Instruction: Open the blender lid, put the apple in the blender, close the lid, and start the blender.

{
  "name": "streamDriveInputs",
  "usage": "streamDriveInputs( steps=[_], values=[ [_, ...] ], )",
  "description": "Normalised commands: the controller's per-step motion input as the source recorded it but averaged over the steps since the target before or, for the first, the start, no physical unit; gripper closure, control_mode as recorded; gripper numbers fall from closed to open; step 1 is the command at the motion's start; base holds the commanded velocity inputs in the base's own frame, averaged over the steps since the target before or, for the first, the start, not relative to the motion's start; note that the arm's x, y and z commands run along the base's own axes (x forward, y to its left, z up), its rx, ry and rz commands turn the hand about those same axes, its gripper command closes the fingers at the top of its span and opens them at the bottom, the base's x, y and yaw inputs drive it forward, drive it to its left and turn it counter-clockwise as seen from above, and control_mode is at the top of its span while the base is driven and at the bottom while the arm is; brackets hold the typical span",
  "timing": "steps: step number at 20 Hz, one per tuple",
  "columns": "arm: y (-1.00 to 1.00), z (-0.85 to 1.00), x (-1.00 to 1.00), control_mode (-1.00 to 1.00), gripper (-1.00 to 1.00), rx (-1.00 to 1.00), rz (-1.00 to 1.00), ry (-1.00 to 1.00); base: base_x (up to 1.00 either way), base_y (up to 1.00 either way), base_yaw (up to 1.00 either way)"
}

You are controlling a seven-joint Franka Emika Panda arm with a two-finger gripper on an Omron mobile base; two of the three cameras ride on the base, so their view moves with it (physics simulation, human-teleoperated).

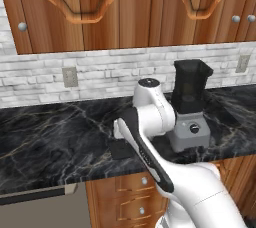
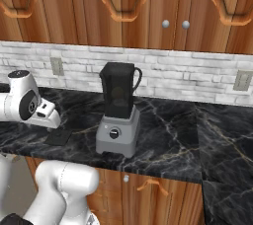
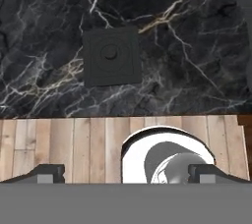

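With lid (image 3: 111, 56) lying flat on counter (image 3: 197, 46) left of blender (image 2: 117, 115), we note gripper (image 3: 126, 173) above it, jaws wide apart, holding nothing.

A rendered home kitchen, seen along one stretch of wall

Carved wooden wall cupboards (image 1: 95, 7) with small round metal knobs (image 1: 22, 26) hang above a backsplash of pale grey-white brick tile (image 2: 188, 73), where wall sockets (image 1: 70, 76) are set into the tile. Below runs a black marble tabletop (image 1: 55, 142) veined in white and gold, carried on matching wooden base cabinets with drawers (image 1: 132, 192) and round metal knobs. A blender (image 2: 118, 115) with a grey base and a dark jar stands on the tabletop near the wall, its flat black lid (image 3: 111, 56) lying on the marble beside it. A wooden plank floor (image 3: 69, 147) shows beyond the tabletop's front edge in the hand view.
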Motion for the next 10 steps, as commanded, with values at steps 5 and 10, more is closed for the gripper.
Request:
streamDriveInputs(
  steps=[5,10],
  values=[
    [0.30,-0.45,0.49,-1.00,-1.00,0.00,0.00,0.12,0.00,0.00,0.00],
    [0.07,-0.35,0.60,-1.00,-1.00,0.00,0.00,0.11,0.00,0.00,0.00]
  ],
)
